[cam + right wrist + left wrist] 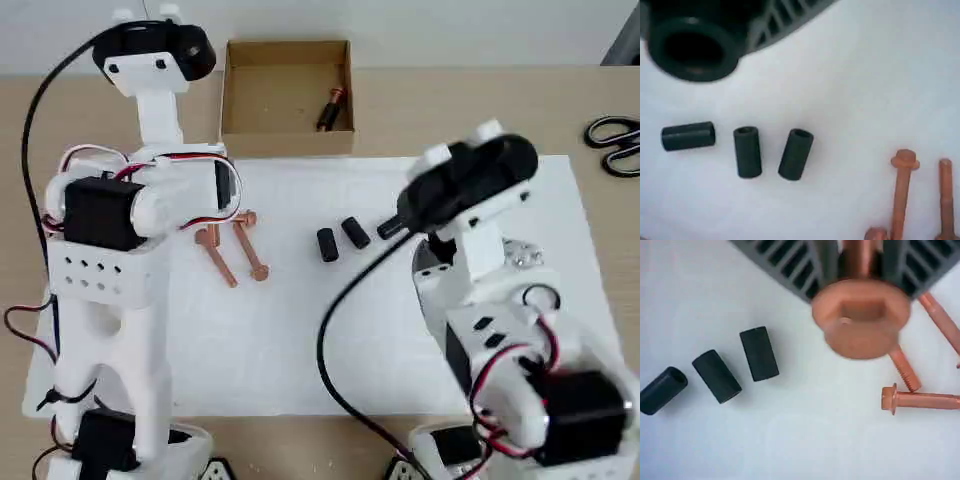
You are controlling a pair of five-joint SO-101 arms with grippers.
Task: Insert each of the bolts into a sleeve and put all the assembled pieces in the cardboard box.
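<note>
Tan counter (450,100) runs under everything on my overhead feed, with a white sheet (300,340) spread across its middle. My left arm (130,210) stands over the sheet's left part and my right arm (470,200) over its right part. Just past the sheet's far edge sits the cardboard box (290,142), open at the top. One assembled piece (330,108), a copper bolt in a black sleeve, lies inside it near the right wall. Black-handled scissors (615,142) rest on the bare counter at the far right edge. My left tool (860,257) is clamped on the held bolt (861,320), whose flanged hex head faces the wrist camera above the sheet. My right tool (715,10) grips the held sleeve (692,47), its open bore turned toward the camera. Three loose bolts (252,255) lie close together on the sheet beside the left arm. Three loose sleeves (327,244) lie in a row between the two arms, apart from the bolts.
</note>
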